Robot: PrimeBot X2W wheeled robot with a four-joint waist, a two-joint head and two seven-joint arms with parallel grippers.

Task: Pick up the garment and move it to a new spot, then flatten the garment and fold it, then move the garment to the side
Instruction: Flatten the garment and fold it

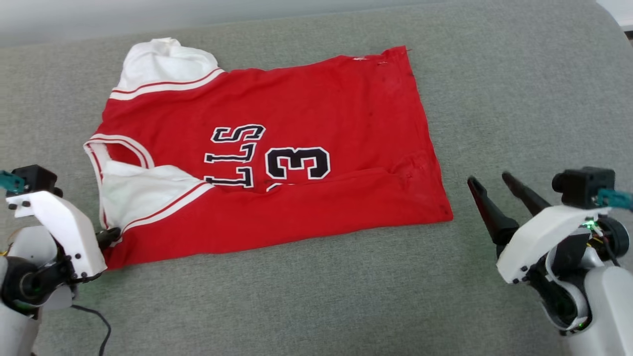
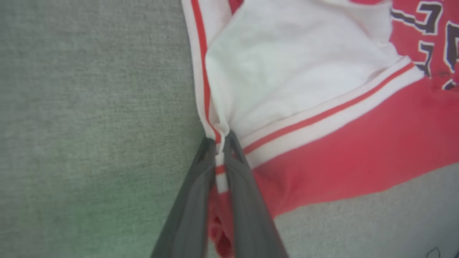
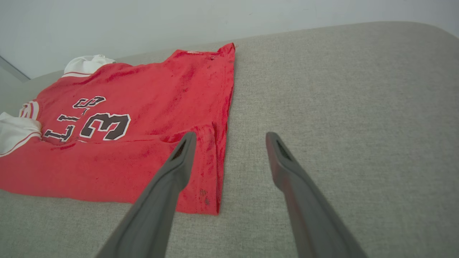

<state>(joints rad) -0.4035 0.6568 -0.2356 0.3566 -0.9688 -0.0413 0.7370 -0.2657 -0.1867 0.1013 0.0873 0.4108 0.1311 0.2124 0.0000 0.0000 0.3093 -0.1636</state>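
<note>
Shirt (image 1: pixel 296 163): lies spread on the grey surface (image 1: pixel 494 89), long axis left to right, collar end left.
Left jaws: pinched shut on the shirt's near left corner, at the striped trim.
Right jaws: wide, holding nothing, just right of the near hem corner.

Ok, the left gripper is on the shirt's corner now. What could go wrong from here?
1. The left gripper is shut on only the narrow striped trim of the shirt; so small a bite may slip under pull.
2. The right gripper stands open, off the shirt's hem; a one-sided lift would likely bunch the thin cloth.
3. The white sleeve beside the grip lies rumpled and could fold under.
</note>
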